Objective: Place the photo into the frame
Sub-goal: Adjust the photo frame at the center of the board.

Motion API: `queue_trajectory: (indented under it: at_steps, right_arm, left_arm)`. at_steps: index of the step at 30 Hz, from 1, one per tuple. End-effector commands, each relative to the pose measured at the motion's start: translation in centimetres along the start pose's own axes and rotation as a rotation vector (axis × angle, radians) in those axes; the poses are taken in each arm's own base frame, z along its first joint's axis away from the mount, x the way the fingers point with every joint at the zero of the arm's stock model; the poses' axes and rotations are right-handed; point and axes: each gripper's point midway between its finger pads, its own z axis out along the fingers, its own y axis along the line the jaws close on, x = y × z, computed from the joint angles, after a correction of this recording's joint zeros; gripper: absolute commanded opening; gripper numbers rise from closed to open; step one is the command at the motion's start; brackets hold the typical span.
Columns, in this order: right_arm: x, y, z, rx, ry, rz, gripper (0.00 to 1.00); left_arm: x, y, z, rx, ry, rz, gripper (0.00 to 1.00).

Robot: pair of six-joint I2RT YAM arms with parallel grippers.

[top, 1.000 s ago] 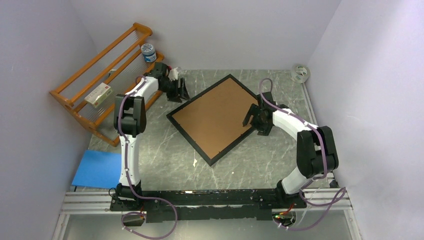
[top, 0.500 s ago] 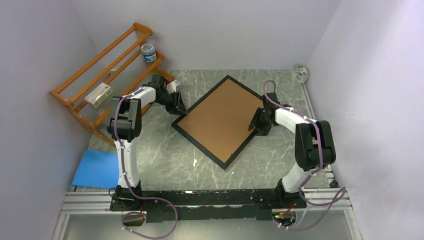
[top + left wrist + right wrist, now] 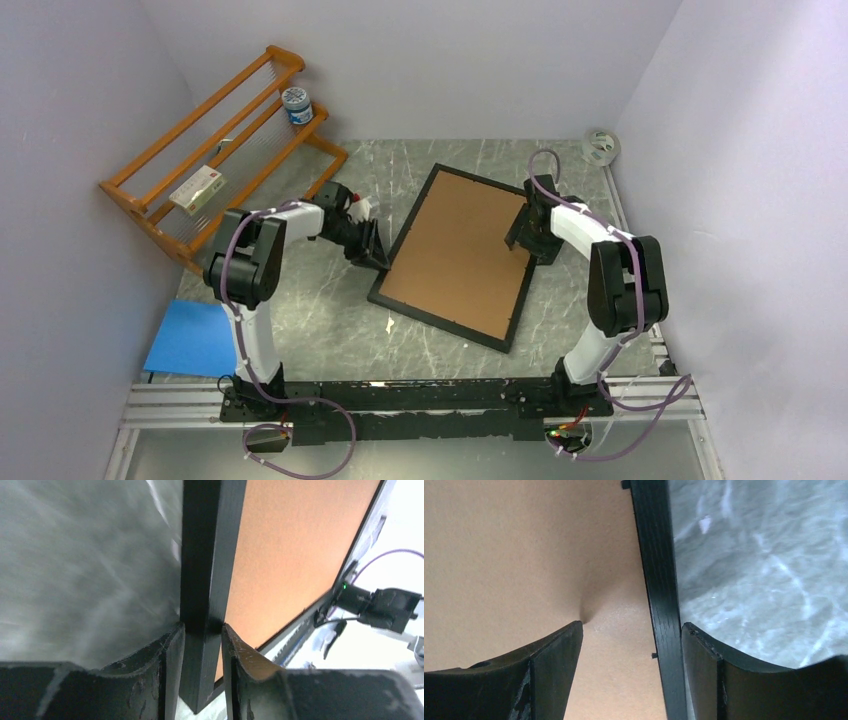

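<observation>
**Table** [image 3: 320, 335], one. Grey marbled top that carries the items below.

**Rack** [image 3: 283, 56], one. Orange wood, at the far left by the wall.

**Frame** [image 3: 437, 324], one. Thin, black and rectangular. It lies flat at the middle of the table, back upward and slightly askew, with its long sides running near to far.

**Board** [image 3: 460, 250], one. Brown cardboard, filling the frame's opening.

**Sheet** [image 3: 193, 337], one. Blue, lying flat at the near left, at the table's edge.

**Grippers**, two.
- Left gripper [image 3: 370, 245]: at the frame's left long side, clamped on the rail.
- Right gripper [image 3: 522, 235]: at the right long side, toward the far end, jaws apart and straddling the rail.

**Box** [image 3: 196, 189], one. Small and pale, on the rack.

**Jar** [image 3: 296, 104], one. Whitish-grey lid, at the rack's far end.

**Tape roll** [image 3: 600, 146], one. In the far right corner.

**View notes**
- Only the top view shows the rack, sheet, box, jar and tape roll.
- Only the left wrist view shows both fingers [image 3: 170, 645] pressed against the black rail, one on each side.
- Only the right wrist view shows one finger [image 3: 559, 650] denting the board, apart from the rail, and the other against the rail's outer side.
</observation>
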Motion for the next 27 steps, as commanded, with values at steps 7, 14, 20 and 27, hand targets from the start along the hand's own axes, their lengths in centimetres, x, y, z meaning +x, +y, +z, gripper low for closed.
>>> queue_trajectory:
  at_steps: [7,14,20,27]
  right_arm:
    - [0.0,9.6,-6.2,-0.047,-0.121,-0.153,0.74]
    - [5.7,19.4,-7.5,-0.189,-0.026,-0.269,0.69]
    - [9.9,23.2,-5.6,-0.14,0.007,-0.339,0.67]
    - [11.9,24.7,-4.5,-0.061,-0.011,-0.41,0.62]
  left_arm:
    - [4.9,-6.8,0.0,0.118,-0.003,0.062,0.53]
    - [2.3,-4.7,-3.3,-0.118,-0.219,-0.029,0.72]
    - [2.1,-2.6,-5.8,-0.184,-0.299,-0.173,0.75]
    - [3.0,0.5,-7.4,-0.207,-0.308,-0.3,0.75]
